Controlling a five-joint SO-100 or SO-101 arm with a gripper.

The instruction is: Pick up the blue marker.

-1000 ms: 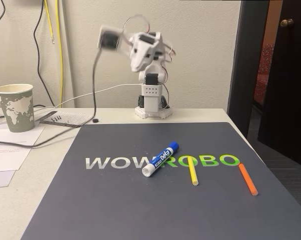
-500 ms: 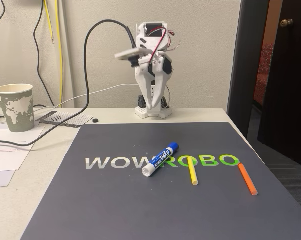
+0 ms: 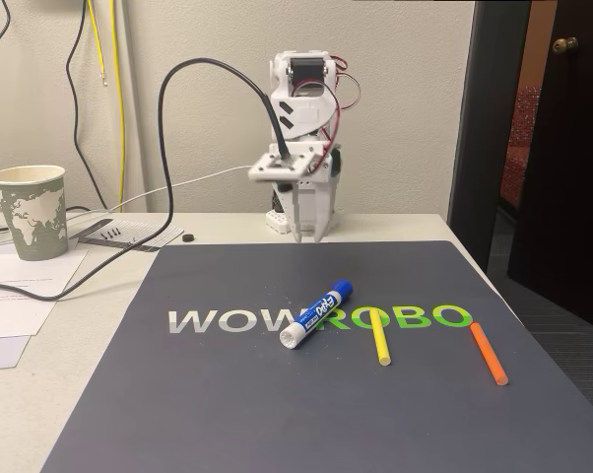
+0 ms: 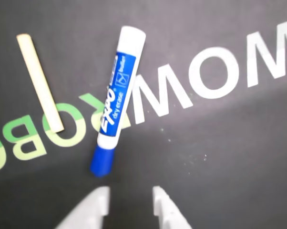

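The blue marker [image 3: 316,313] lies flat on the dark mat over the "WOWROBO" lettering, blue cap toward the arm, white end toward the mat's front. In the wrist view the blue marker [image 4: 117,100] runs up from its blue cap, which sits just above my fingertips [image 4: 99,206]. My gripper [image 4: 129,202] is open with a narrow gap and nothing between the fingers. In the fixed view the gripper [image 3: 308,233] hangs pointing down at the mat's back edge, well behind the marker and apart from it.
A thin yellow stick [image 3: 378,337] lies just right of the marker, and an orange stick [image 3: 488,353] lies farther right. A paper cup [image 3: 28,210], papers and a black cable [image 3: 168,148] are at the left. A dark door frame [image 3: 494,138] stands at the right.
The arm has swung from a raised, turned pose to face the mat, and the gripper has come down to point at the mat's back edge. Marker and sticks have not moved.
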